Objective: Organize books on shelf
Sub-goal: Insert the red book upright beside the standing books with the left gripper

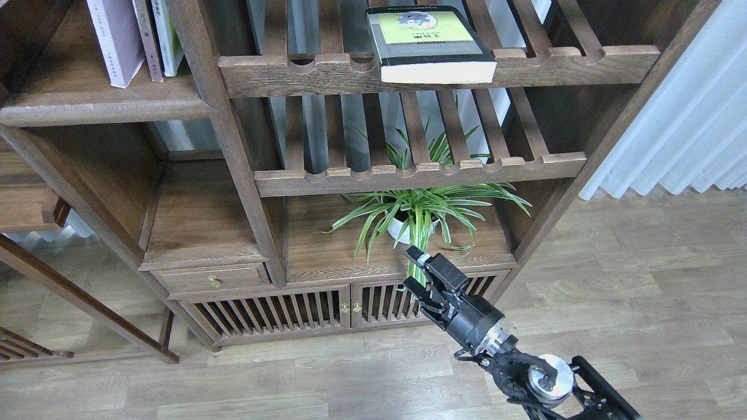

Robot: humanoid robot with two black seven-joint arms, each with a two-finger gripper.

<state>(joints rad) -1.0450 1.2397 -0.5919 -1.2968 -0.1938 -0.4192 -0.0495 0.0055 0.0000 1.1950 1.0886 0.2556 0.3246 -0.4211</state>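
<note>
The tall dark-wood bookcase (233,151) fills most of the view, with the solid plank shelf (99,108) at its upper left corner and two slatted racks to the right. On that shelf the pale lavender paperback (115,41) stands upright near the front edge, leaning slightly against two thin books (159,38) beside it. The thick black book (429,44) with its yellow-green cover panel lies flat on the upper slatted rack (437,69), its pale page edge jutting just past the scalloped front rail; no red paperback is in view. Lower down, a spider plant (417,213) sits on the cabinet top. The right gripper (411,270) hangs low in front of the plant's trailing leaves, fingers parted and holding nothing; the left gripper is out of sight. The risk I judge: reaching up for the overhanging black book could nudge it off the rail, or the fingers could snag the leaves while rising.
</note>
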